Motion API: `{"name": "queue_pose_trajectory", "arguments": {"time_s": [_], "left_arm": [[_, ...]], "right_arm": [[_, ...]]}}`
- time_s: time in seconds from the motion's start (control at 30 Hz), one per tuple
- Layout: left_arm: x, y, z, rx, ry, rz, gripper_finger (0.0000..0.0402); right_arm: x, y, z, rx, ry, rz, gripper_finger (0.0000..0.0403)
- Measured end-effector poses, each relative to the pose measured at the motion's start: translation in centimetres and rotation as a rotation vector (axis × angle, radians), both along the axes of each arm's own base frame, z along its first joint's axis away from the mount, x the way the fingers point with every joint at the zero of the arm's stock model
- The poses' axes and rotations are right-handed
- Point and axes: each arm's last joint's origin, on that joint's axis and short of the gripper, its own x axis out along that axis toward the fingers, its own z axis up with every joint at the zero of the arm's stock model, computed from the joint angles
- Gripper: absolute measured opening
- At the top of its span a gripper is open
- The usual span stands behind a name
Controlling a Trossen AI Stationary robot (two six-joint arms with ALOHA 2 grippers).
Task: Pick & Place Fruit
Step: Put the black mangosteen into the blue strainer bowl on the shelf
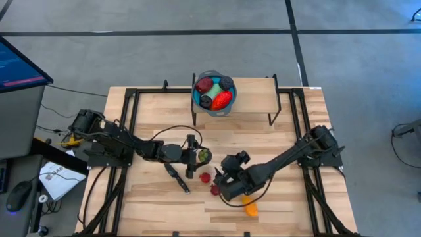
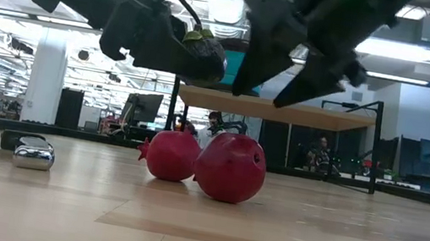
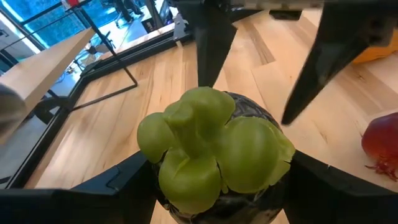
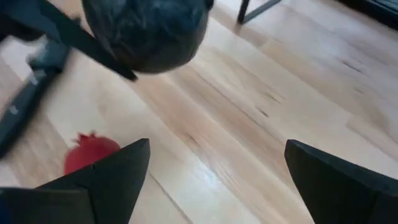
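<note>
Fruit sorting about half done, with one dark piece in our left end effector.

Our left end effector (image 1: 197, 156) is closed around a dark purple fruit with a green leafy cap (image 3: 214, 152) and holds it lifted above the middle of the desk (image 1: 296, 197). The right end effector (image 1: 227, 179) hangs just beside it with its fingers spread wide and nothing between them. Below them two small red fruits (image 2: 229, 167) lie near each other on the wood, and an orange piece (image 1: 250, 208) rests close to the front edge. A black-handled knife (image 1: 176, 176) lies beside the left arm. The blue bowl (image 1: 197, 102) on the raised shelf at the back already holds several pieces, red and dark ones. We judge that the held fruit and three more remain to be placed.
</note>
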Motion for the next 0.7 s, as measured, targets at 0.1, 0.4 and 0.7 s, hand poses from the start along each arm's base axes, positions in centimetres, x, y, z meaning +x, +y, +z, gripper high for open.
{"name": "queue_pose_trajectory", "arguments": {"time_s": [0.1, 0.4, 0.7], "left_arm": [[0.0, 0.0, 0.0, 0.001, 0.000, 0.000, 0.0264], [0.0, 0.0, 0.0, 0.003, 0.000, 0.005, 0.0264], [0.0, 0.0, 0.0, 0.005, 0.000, 0.008, 0.0264]], "right_arm": [[-1.2, 0.9, -0.6, -0.006, -0.085, -0.063, 0.0361], [-1.4, 3.3, -0.5, -0.056, -0.191, 0.033, 0.0356], [1.4, 0.7, 0.8, -0.132, -0.241, 0.041, 0.0330]]}}
